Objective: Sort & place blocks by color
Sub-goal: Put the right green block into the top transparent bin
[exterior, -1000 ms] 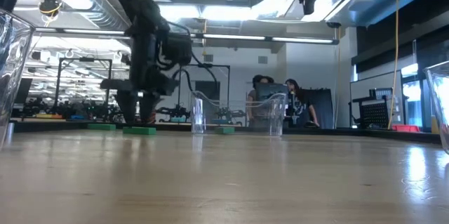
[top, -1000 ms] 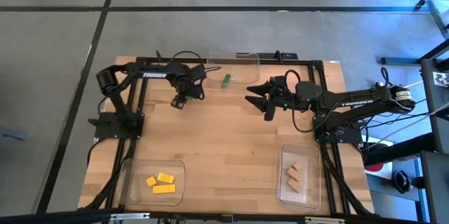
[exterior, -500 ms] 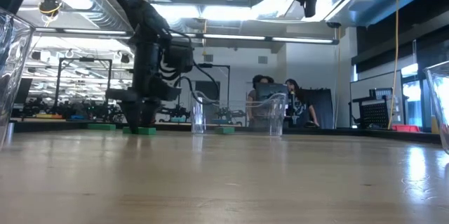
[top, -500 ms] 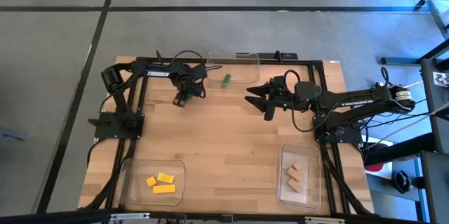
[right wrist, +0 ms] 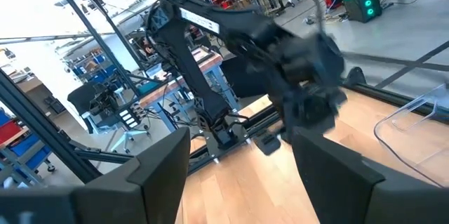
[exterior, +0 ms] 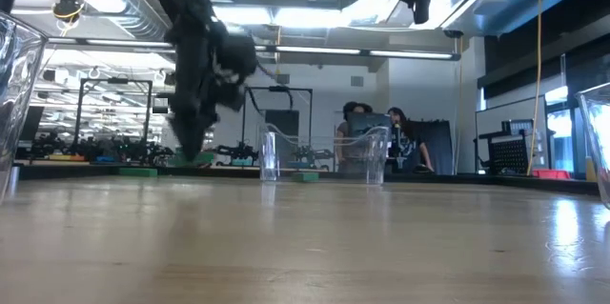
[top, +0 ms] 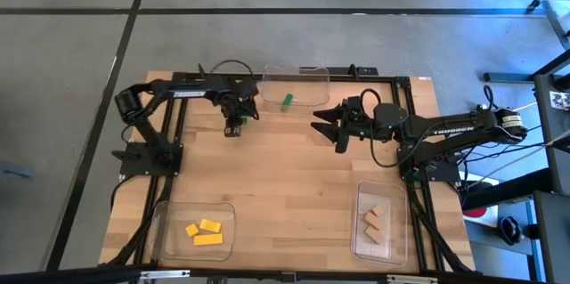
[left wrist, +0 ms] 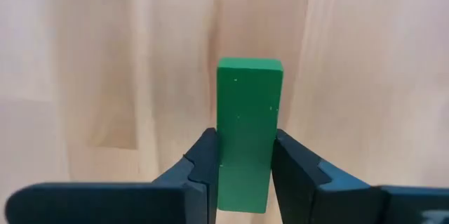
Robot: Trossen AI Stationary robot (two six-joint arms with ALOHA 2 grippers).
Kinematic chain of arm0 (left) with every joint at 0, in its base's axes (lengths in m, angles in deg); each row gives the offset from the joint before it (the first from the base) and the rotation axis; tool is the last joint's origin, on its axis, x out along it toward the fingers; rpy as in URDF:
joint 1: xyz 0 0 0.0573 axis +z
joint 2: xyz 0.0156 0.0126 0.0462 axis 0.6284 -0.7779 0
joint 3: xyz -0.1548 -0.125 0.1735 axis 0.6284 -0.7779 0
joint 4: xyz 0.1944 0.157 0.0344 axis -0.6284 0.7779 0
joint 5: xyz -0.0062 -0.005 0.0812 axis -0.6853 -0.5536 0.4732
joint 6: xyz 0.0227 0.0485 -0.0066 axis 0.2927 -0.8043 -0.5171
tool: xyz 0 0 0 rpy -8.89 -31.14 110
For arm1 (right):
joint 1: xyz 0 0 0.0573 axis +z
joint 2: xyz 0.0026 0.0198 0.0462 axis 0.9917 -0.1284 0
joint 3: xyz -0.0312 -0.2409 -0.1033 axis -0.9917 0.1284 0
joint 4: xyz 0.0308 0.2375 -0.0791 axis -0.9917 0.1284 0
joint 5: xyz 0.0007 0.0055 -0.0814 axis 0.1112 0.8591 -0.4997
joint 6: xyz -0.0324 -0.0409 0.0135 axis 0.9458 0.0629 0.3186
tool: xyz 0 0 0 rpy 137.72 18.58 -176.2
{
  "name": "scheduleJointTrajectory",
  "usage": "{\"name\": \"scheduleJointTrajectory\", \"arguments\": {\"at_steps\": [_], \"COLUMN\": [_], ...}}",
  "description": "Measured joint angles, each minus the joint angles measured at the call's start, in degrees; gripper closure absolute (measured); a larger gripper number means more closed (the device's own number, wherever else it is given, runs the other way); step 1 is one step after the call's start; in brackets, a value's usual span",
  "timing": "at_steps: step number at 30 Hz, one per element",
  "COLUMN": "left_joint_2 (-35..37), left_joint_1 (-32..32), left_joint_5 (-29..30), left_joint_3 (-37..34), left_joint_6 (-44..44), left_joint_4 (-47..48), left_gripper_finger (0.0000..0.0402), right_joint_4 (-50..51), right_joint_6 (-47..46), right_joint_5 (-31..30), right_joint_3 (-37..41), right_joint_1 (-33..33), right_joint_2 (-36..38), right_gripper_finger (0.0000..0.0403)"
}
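We view the wooden table from above, with 3 clear trays: the far tray holding 1 green block, the near-left tray holding 3 yellow blocks, and the near-right tray holding 3 tan blocks.

The left arm reaches along the far edge; its left gripper sits just left of the far tray. In the left wrist view its fingers pinch the sides of a second green block, held above bare wood. Compared with 1 second ago, when this gripper stood low over the green piece on the table in the low view, the gripper now appears raised and blurred with motion there, and from above it has barely shifted. We judge that the block has just been lifted and that the carry is the step in hand.

The right gripper hangs unchanged at mid-table, right of the far tray, its fingers spread wide and empty.

With yellow and tan already grouped, we judge this green block among the last to place.
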Motion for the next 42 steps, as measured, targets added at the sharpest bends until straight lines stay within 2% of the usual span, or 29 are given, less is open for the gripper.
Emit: {"name": "scheduleJointTrajectory", "arguments": {"at_steps": [6,11,17,21,25,28,38,42], "left_joint_2": [10.97,21.27,30.08,31.39,31.07,30.46,30.52,30.52], "left_joint_1": [-2.26,-8.08,-19.82,-27.63,-33.58,-35.72,-35.93,-35.93], "left_joint_5": [-3.10,-3.48,4.05,7.33,11.38,13.62,13.78,13.82], "left_joint_3": [0.00,-3.17,-12.88,-18.54,-21.34,-21.81,-21.73,-21.73], "left_joint_6": [15.94,29.98,43.68,49.17,50.73,50.68,49.29,49.12], "left_joint_4": [-5.70,-22.51,-46.96,-61.57,-73.81,-75.87,-76.84,-76.81], "left_gripper_finger": [0.0317,0.0317,0.0317,0.0317,0.0317,0.0317,0.0317,0.0317], "right_joint_4": [0.38,0.70,0.68,0.66,0.61,0.46,0.35,0.33], "right_joint_6": [0.18,0.33,0.33,0.39,3.44,4.90,13.55,13.42], "right_joint_5": [0.00,0.00,0.04,1.72,4.14,5.74,6.10,6.16], "right_joint_3": [0.00,0.00,0.00,0.00,0.00,0.00,0.00,0.00], "right_joint_1": [0.00,-0.02,-0.02,-0.02,-0.02,-0.02,-0.02,-0.02], "right_joint_2": [0.00,0.00,0.00,0.00,0.00,0.00,0.02,0.00], "right_gripper_finger": [0.0151,0.0150,0.0150,0.0150,0.0150,0.0150,0.0150,0.0150]}}
